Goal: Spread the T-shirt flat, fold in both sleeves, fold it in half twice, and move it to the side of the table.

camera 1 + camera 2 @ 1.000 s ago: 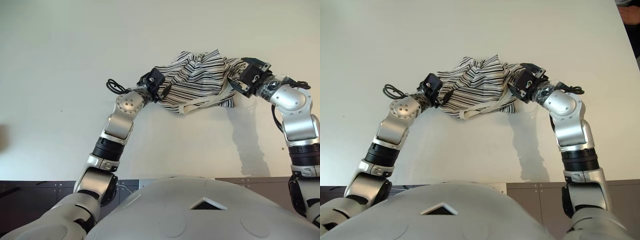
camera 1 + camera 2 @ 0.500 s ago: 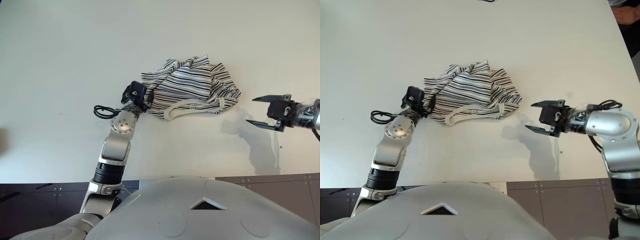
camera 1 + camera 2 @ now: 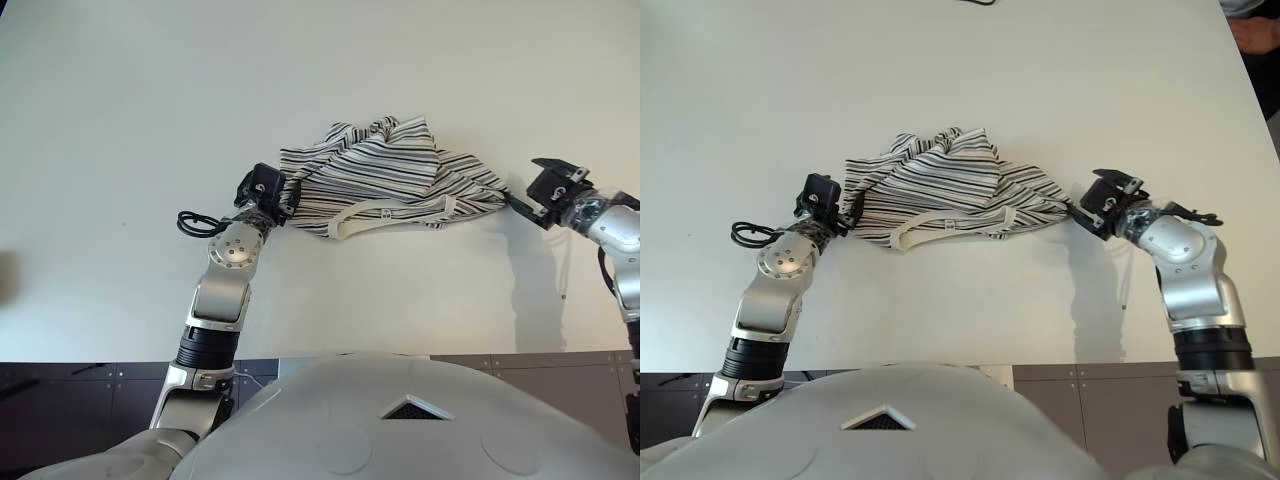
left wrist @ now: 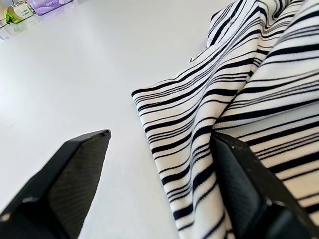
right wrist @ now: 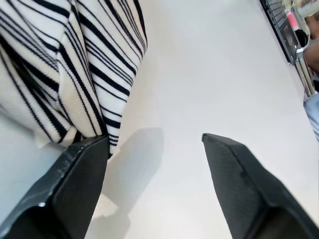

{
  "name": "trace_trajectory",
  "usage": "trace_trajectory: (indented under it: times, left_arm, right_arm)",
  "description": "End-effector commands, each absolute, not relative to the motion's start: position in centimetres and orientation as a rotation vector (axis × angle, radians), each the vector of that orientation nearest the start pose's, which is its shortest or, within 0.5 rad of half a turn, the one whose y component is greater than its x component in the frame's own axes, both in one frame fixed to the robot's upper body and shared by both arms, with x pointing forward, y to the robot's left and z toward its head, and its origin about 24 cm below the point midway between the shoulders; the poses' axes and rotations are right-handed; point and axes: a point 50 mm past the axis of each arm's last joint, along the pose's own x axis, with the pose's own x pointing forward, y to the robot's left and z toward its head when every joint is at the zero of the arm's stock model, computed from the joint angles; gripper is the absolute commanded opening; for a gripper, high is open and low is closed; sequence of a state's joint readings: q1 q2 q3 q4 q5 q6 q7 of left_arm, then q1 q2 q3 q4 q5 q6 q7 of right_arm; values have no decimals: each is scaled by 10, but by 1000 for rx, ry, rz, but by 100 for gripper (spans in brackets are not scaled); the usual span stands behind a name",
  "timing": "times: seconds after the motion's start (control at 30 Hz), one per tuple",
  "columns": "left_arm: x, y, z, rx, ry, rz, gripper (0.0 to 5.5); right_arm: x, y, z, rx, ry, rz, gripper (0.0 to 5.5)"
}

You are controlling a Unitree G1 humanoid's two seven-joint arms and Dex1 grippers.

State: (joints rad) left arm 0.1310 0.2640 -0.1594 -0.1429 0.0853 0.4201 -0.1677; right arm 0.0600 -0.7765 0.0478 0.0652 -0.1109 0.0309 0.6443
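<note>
We find the black-and-white striped fabric T-shirt (image 3: 385,175) bunched, unspread; left pincer (image 4: 159,135) at its nine o'clock, right pincer (image 5: 154,138) at three, both apart; folding outstanding.

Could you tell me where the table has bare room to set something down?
Bare: the wide far stretch of the table beyond the T-shirt, and the near strip between the shirt and the front edge. Crowded: the middle band, where the left gripper and right gripper sit at the shirt's two ends.
</note>
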Motion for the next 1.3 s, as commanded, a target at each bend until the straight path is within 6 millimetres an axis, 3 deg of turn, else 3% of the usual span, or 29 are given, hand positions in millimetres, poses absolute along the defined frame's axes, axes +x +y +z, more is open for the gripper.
trace_trajectory:
  times: [0.03,0.13,0.23,0.37,0.47,0.6,0.73,0.83,0.93,1.03,1.1,1.2,1.3]
  left_arm:
    - [202,181,-19,334,583,-174,341]
    - [216,177,-2,282,477,-175,341]
    - [224,170,7,273,415,-229,341]
    - [233,171,3,290,431,-230,341]
    - [223,171,-12,330,508,-262,341]
    - [209,183,-27,390,598,-230,341]
    - [197,189,-31,393,621,-182,341]
    - [190,189,-27,363,596,-141,341]
    - [191,182,-10,284,490,-131,341]
    - [207,176,32,236,251,-152,341]
    - [216,173,58,228,140,-195,341]
    - [215,179,86,304,50,-389,341]
    - [196,210,74,578,200,-680,341]
  right_arm:
    - [260,-233,92,-469,140,549,334]
    - [280,-213,99,-387,73,540,334]
    - [287,-200,60,-410,203,558,334]
    - [259,-203,9,-462,412,680,334]
    - [257,-228,-8,-618,531,600,334]
    - [268,-276,-3,-708,586,314,334]
    - [243,-283,2,-628,584,324,334]
    - [236,-268,17,-529,520,352,334]
    - [248,-251,48,-436,347,354,334]
    - [258,-239,97,-351,119,354,334]
    - [251,-222,114,-454,38,503,334]
    - [224,-206,92,-790,90,804,334]
    - [197,-225,64,-1033,199,943,334]
